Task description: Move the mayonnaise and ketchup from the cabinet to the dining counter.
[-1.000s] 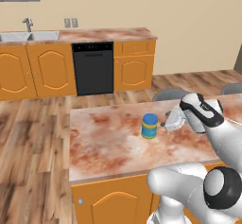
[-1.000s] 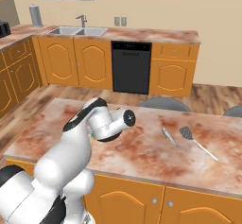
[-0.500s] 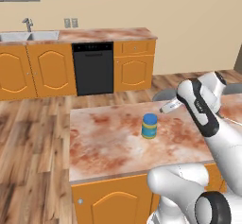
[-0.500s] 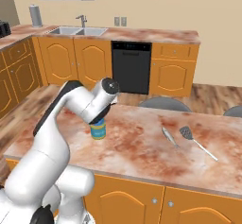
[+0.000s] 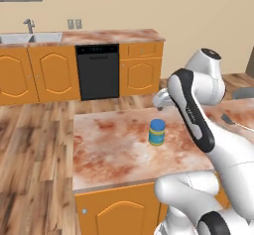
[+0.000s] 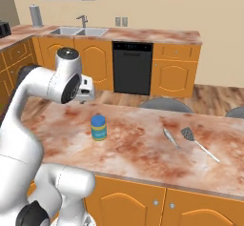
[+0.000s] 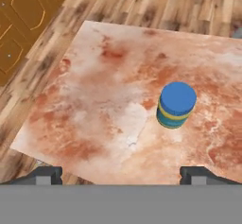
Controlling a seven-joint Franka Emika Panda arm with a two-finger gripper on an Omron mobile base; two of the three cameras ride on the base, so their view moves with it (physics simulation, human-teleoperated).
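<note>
On the dining counter (image 5: 114, 149), in the left base view, we see the mayonnaise (image 5: 157, 132) upright and alone, apparently set down there as delivered. In the right base view the jar stands well to the left of a spatula (image 6: 198, 144), our gripper (image 6: 86, 87) raised well above it. From the hand view, our fingertips (image 7: 47, 175) stand wide apart, holding nothing, so we judge the ketchup comes next.

bright, even, soft rendered light with no glare; only a faint shadow under the mayonnaise (image 7: 176, 105) on the dining counter (image 7: 94, 109); slightly grainy, no edge distortion.
</note>
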